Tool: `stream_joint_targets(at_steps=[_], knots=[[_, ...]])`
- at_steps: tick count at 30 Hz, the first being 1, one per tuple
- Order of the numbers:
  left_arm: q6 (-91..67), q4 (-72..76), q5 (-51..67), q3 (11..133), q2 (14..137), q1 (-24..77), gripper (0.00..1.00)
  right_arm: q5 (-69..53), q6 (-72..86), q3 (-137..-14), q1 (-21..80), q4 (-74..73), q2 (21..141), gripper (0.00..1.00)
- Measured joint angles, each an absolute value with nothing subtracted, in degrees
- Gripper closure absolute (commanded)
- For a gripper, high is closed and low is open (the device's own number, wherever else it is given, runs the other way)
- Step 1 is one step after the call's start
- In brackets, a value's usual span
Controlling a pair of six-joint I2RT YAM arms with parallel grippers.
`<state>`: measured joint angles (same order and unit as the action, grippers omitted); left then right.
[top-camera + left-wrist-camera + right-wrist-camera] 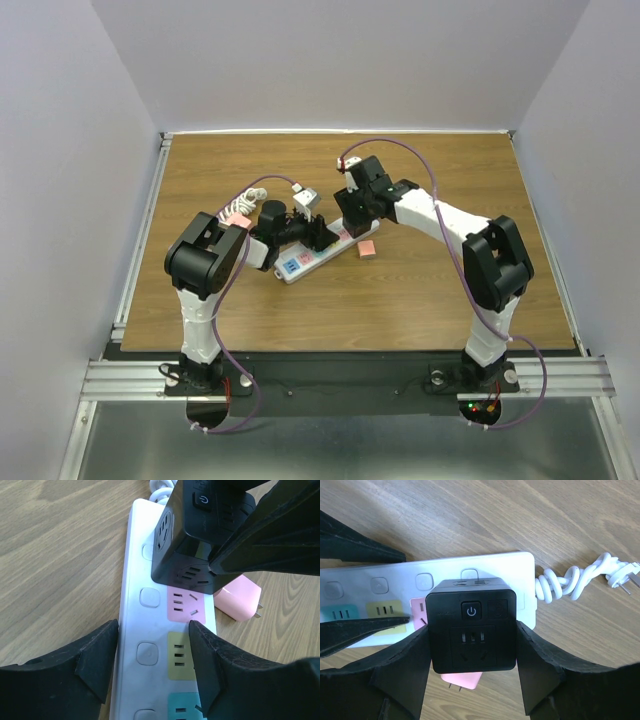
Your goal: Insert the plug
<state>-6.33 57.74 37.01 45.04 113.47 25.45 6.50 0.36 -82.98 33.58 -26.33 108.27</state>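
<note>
A white power strip (300, 262) with coloured outlets lies on the wooden table. It also shows in the left wrist view (135, 570) and the right wrist view (490, 562). My right gripper (472, 645) is shut on a black cube plug adapter (472, 630) and holds it over the strip's end outlet, beside the pink outlet (182, 605). I cannot tell whether it is seated. My left gripper (152, 645) is open across the strip at the yellow outlet (180, 655). Its right finger (215, 665) overlaps the strip's edge.
A pink charger plug (240, 602) lies on the table against the strip's side, beside the black adapter; it shows in the top view (367, 248) too. The strip's coiled white cord (570, 582) and its plug (622, 577) lie past the strip's end.
</note>
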Motion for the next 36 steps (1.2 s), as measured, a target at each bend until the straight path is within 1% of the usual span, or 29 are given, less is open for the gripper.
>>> stream_joint_targets(at_steps=[5,7,9,10,11,12,13,14,18,23,24,25,31,36], knots=[[-6.07,57.63,36.23,44.99,113.32,25.47,0.26,8.71,2.28,-82.19,34.04,-24.77,107.92,0.99],[-6.02,57.65,36.01,44.99,113.32,25.47,0.27,9.34,2.72,-81.32,34.22,-23.66,107.42,0.94],[-6.00,57.65,35.92,44.99,113.32,25.47,0.27,9.54,2.92,-80.03,34.28,-22.15,106.72,0.84],[-6.00,57.65,35.92,44.99,113.32,25.45,0.29,9.52,2.96,-79.29,34.28,-21.30,106.30,0.79],[-6.00,57.65,35.88,44.99,113.32,25.45,0.30,9.52,2.98,-78.81,34.28,-20.69,106.06,0.72],[-6.00,57.65,35.83,44.99,113.32,25.45,0.32,9.52,2.98,-78.24,34.28,-19.94,105.75,0.67],[-6.02,57.67,35.75,44.99,113.32,25.43,0.35,9.43,2.98,-77.49,34.28,-19.16,105.27,0.58],[-6.04,57.69,35.75,45.01,113.32,25.41,0.36,9.41,2.98,-77.03,34.28,-18.65,105.01,0.46],[-6.07,58.08,35.64,45.01,113.32,25.36,0.38,9.23,2.96,-74.76,34.26,-16.84,103.44,0.43],[-6.28,57.89,36.77,45.01,113.32,25.89,0.38,8.78,3.05,-69.45,34.22,-15.29,98.96,0.19],[-6.33,57.82,36.82,45.01,113.32,26.04,0.38,8.54,2.94,-68.14,34.20,-15.14,97.78,0.18],[-6.42,57.80,36.84,45.01,113.32,26.20,0.38,8.34,3.01,-66.57,34.20,-14.74,96.01,0.14],[-6.94,57.74,36.80,45.01,113.32,26.15,0.37,7.49,3.01,-61.36,34.15,-10.66,86.46,0.06],[-7.75,57.17,33.78,42.65,110.83,26.24,0.26,6.74,2.98,-55.46,34.15,-2.90,79.15,0.05]])
